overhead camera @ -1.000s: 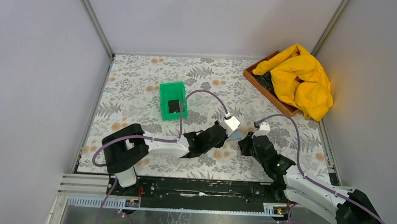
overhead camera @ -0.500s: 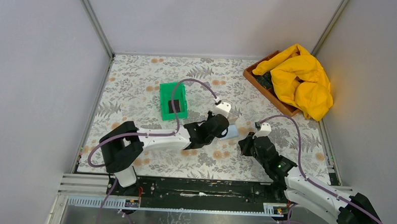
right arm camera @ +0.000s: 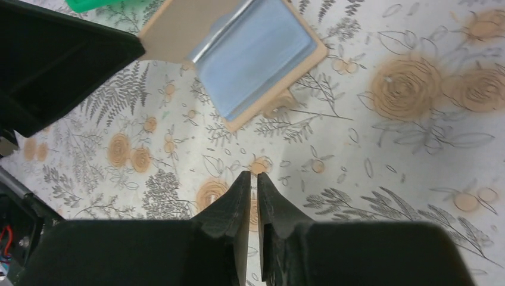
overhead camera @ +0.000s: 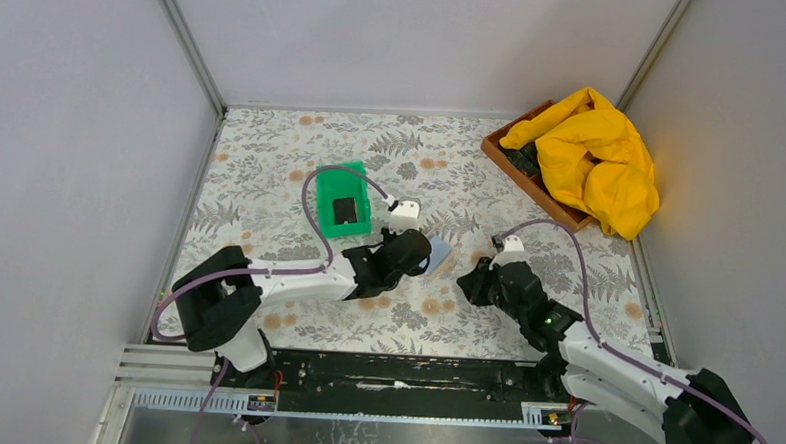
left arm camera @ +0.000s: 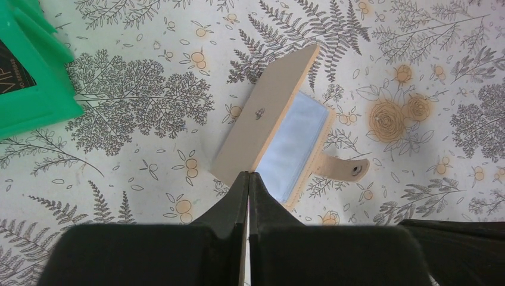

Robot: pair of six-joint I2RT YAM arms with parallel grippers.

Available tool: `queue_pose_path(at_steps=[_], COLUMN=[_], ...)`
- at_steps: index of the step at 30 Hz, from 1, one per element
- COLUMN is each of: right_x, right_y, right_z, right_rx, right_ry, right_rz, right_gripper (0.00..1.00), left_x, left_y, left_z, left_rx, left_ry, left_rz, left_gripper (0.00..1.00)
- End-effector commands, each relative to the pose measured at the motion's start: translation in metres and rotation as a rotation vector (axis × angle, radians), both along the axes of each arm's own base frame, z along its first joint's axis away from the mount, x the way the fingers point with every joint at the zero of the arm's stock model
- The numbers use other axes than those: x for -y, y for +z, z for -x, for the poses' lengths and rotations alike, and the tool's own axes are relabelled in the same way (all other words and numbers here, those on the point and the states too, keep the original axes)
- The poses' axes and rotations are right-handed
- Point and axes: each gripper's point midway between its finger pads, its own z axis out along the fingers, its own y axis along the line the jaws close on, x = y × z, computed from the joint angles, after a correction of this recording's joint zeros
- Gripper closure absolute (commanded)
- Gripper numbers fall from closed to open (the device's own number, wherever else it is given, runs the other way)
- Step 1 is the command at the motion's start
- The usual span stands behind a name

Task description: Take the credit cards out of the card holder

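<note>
The card holder (left arm camera: pixel 265 119) is a tan wallet standing open on the floral table, with one flap raised, its blue-grey lining bare and its tab (left arm camera: pixel 351 168) lying flat. My left gripper (left arm camera: pixel 248 174) is shut on the raised flap's near corner. In the top view it (overhead camera: pixel 423 255) sits mid-table with the holder (overhead camera: pixel 439 253). My right gripper (right arm camera: pixel 253 174) hovers a little short of the holder (right arm camera: pixel 262 53), its jaws a slit apart with nothing between them. One black credit card (overhead camera: pixel 344 211) lies in the green bin (overhead camera: pixel 323 191). No card shows in the holder.
The green bin (left arm camera: pixel 36 101) lies just left of the holder, the black card (left arm camera: pixel 11 74) inside it. A wooden tray (overhead camera: pixel 510 159) under a yellow cloth (overhead camera: pixel 597 161) fills the back right corner. Grey walls close in three sides. The two arms' wrists stand close together.
My left arm has carried the card holder leftward toward the green bin. My right gripper has followed slightly left, and its jaws have parted a little.
</note>
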Motion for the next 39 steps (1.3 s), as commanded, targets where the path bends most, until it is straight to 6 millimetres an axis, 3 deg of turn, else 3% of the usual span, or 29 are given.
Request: queue_pose_path(at_steps=[1,7,20,25,28,33,35,39], right_x=[-0.035,-0.066,-0.121,-0.123,-0.125,-0.15,-0.157,-0.161], right_y=[0.042,0.043,0.013,-0.007,-0.004,-0.001,-0.004,-0.023], right_z=[-0.019,-0.043,-0.093,-0.094,-0.094,-0.096,-0.096,-0.095], right_rx=[0.076,0.063,-0.003,-0.04,-0.034,-0.04,-0.049,-0.09], right_ry=[0.069,0.092,0.09,0.081,0.086,0.129,0.14,0.14], right_rz=[-0.11,-0.135,-0.156,-0.147,-0.167,-0.182,-0.17,-0.142], right_gripper=[0.84,0.84,0.84,0.84,0.84,0.84,0.84,0.84], left_x=[-0.002,-0.002,-0.015,-0.019,-0.017,-0.013,-0.013,-0.009], left_y=[0.014,0.012,0.007,0.01,0.007,-0.001,0.0,0.008], left_z=[-0.005,0.004,0.027,0.031,0.034,0.042,0.044,0.053], left_rx=[0.029,-0.005,-0.051,-0.041,-0.046,-0.056,-0.047,-0.015], left_ry=[0.071,0.08,0.065,0.043,0.004,-0.028,-0.042,-0.075], left_rz=[0.077,0.14,0.205,0.182,0.157,0.132,0.114,0.084], left_gripper=[1.0,1.0,1.0,1.0,1.0,0.99,0.84,0.32])
